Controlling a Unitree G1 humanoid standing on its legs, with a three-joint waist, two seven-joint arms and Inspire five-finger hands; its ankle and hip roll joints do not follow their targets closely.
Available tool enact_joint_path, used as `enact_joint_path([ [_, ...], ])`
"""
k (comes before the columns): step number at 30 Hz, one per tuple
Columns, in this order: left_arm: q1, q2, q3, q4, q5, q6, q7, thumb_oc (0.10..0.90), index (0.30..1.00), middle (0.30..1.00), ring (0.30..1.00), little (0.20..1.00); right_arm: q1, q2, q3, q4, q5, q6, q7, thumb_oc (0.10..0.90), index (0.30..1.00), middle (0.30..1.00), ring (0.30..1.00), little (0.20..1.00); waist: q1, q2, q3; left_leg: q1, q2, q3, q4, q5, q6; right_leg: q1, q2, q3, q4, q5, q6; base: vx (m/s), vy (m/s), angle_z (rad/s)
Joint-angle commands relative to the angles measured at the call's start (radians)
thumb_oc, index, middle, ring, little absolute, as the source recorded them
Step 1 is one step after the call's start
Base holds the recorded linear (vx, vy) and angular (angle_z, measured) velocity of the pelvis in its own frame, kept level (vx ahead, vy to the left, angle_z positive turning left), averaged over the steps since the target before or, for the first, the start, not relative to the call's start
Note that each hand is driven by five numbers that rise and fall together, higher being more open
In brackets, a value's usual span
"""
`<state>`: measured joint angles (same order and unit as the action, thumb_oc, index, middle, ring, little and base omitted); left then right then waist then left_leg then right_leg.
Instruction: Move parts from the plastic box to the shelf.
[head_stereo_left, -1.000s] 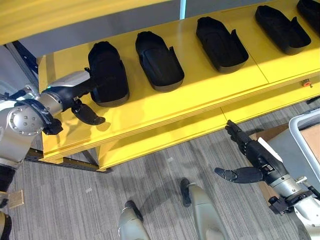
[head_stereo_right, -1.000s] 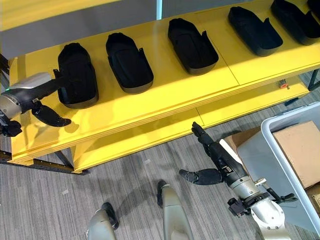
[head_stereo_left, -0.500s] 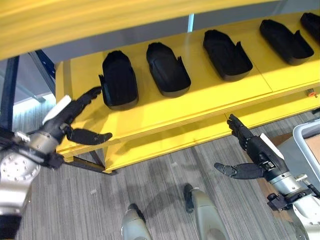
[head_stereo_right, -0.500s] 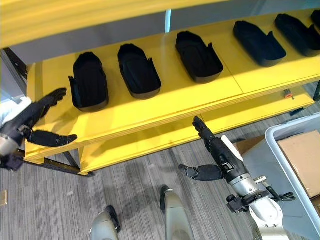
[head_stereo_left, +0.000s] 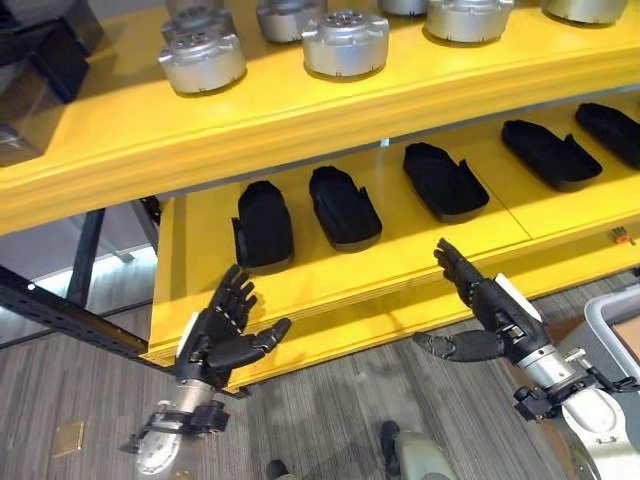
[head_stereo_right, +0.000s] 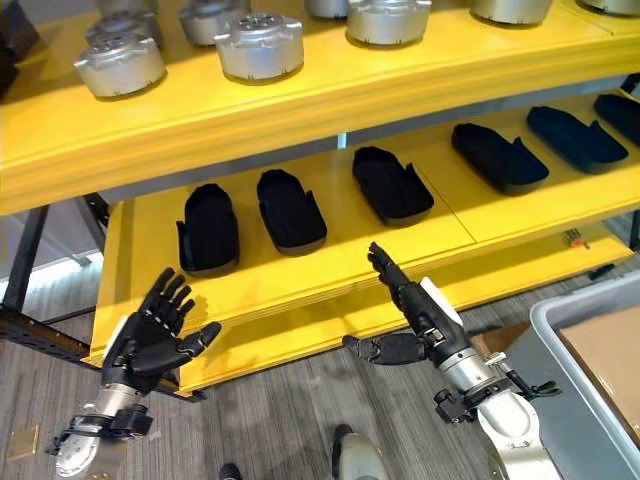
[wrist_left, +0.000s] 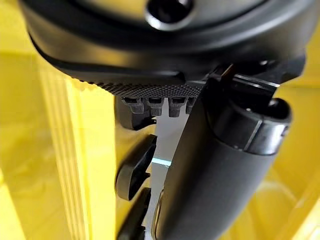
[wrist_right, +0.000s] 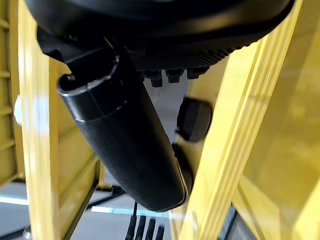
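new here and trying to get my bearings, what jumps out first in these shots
The bright yellow shelf dominates, with a row of black shell-shaped parts lying on its lower level and silver round metal parts lined up on the upper one. In front of the shelf edge, the left hand and the right hand hover open and empty, fingers spread.

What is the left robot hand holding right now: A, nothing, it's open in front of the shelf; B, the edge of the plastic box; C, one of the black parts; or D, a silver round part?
A: the left robot hand has its fingers spread and holds nothing, out in front of the yellow shelf, while the black parts lie on the shelf board.
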<state>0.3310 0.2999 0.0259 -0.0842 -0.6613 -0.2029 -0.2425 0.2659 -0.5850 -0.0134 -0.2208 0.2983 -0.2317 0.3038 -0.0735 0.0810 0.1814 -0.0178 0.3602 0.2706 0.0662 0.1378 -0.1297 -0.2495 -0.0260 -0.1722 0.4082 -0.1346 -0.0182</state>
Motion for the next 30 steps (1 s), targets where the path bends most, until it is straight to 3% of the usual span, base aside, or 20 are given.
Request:
enact_joint_path([
  [1, -0.041, 0.049, 0.030, -0.075, -0.069, -0.098, -0.023, 0.900, 1.000, 1.000, 1.000, 1.000, -0.014, 0.002, -0.051, -0.075, 0.059, -0.089, -0.031, 0.900, 1.000, 1.000, 1.000, 1.000, -0.021, -0.048, -0.047, -0.060, 0.000, 0.003, -0.029, 0.213, -0.047, 0.181, -0.014, 0.008, -0.206, 0.010, 0.031, 0.06, -0.027, 0.79],
  [3, -0.014, 0.035, 0.011, -0.077, -0.060, -0.091, -0.021, 0.900, 1.000, 1.000, 1.000, 1.000, 0.011, 0.011, -0.049, -0.064, 0.060, -0.079, -0.026, 0.900, 1.000, 1.000, 1.000, 1.000, -0.009, -0.057, -0.050, -0.060, -0.054, -0.010, -0.001, 0.124, 0.001, 0.214, -0.034, -0.013, -0.267, 0.054, 0.039, -0.06, 0.001, 0.50],
  [6, -0.012, 0.025, -0.019, -0.058, -0.055, -0.077, -0.023, 0.900, 1.000, 1.000, 1.000, 1.000, 0.017, 0.029, -0.050, -0.039, 0.064, -0.072, -0.028, 0.900, 1.000, 1.000, 1.000, 1.000, -0.008, -0.080, -0.057, -0.053, -0.141, -0.067, 0.019, 0.007, 0.032, 0.243, -0.069, -0.035, -0.317, 0.091, 0.059, 0.00, 0.066, 0.11],
  [8, -0.005, 0.015, -0.035, -0.051, -0.053, -0.073, -0.022, 0.900, 1.000, 1.000, 1.000, 1.000, 0.020, 0.042, -0.049, -0.036, 0.070, -0.071, -0.030, 0.900, 1.000, 1.000, 1.000, 1.000, -0.009, -0.079, -0.075, -0.023, -0.181, -0.082, -0.031, -0.040, 0.052, 0.246, -0.080, -0.039, -0.328, 0.105, 0.075, 0.04, 0.158, 0.24],
  [13, -0.035, 0.012, -0.103, -0.002, -0.028, -0.083, 0.003, 0.900, 1.000, 1.000, 1.000, 1.000, -0.002, 0.092, 0.001, 0.027, 0.072, -0.064, -0.065, 0.900, 1.000, 1.000, 1.000, 1.000, -0.012, -0.079, -0.116, 0.036, -0.240, -0.062, -0.146, -0.057, 0.083, 0.247, -0.129, -0.025, -0.363, 0.162, 0.130, 0.04, 0.209, 0.05],
  [17, -0.069, 0.016, -0.118, 0.045, 0.015, -0.097, 0.045, 0.900, 1.000, 1.000, 1.000, 1.000, -0.035, 0.108, 0.054, 0.080, 0.057, -0.055, -0.093, 0.900, 1.000, 1.000, 1.000, 1.000, -0.007, -0.089, -0.133, 0.033, -0.265, -0.045, -0.154, -0.080, 0.093, 0.241, -0.157, -0.024, -0.389, 0.195, 0.155, -0.02, 0.121, -0.19],
  [30, -0.093, -0.004, -0.107, 0.107, 0.061, -0.121, 0.115, 0.900, 1.000, 1.000, 1.000, 1.000, -0.080, 0.130, 0.135, 0.135, 0.084, -0.047, -0.117, 0.900, 1.000, 1.000, 1.000, 1.000, 0.004, -0.121, -0.166, 0.058, -0.264, -0.023, -0.154, -0.098, 0.097, 0.264, -0.164, -0.012, -0.434, 0.223, 0.169, 0.01, 0.011, -0.07],
])
